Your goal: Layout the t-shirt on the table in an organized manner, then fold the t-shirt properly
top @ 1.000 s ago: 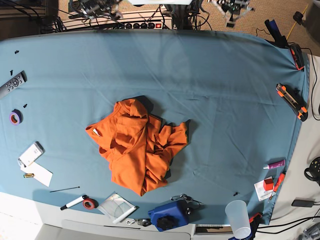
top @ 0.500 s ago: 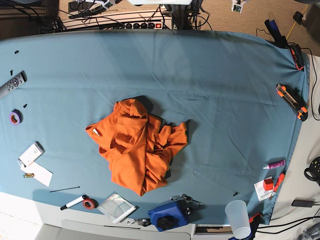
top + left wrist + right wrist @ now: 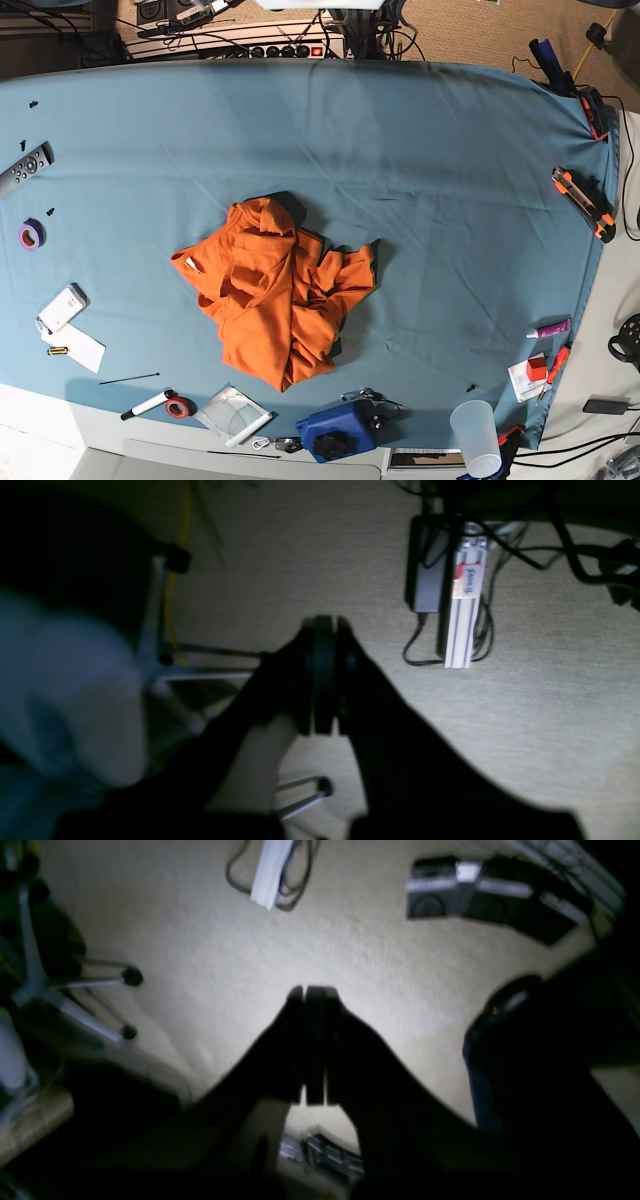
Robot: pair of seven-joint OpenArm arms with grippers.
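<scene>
Base view: t-shirt point(image 3: 279, 300) crumpled on tabletop point(image 3: 450, 200); both tools, left point(image 3: 324, 675) and right point(image 3: 312, 1045), closed, empty. I'd grab 2 shoulder corners first.

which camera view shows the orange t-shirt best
The base view: the t-shirt lies crumpled in a heap near the middle of the table, seen whole from above. Neither wrist view shows it at all; both look down at the floor past a shut end effector, left and right.
</scene>
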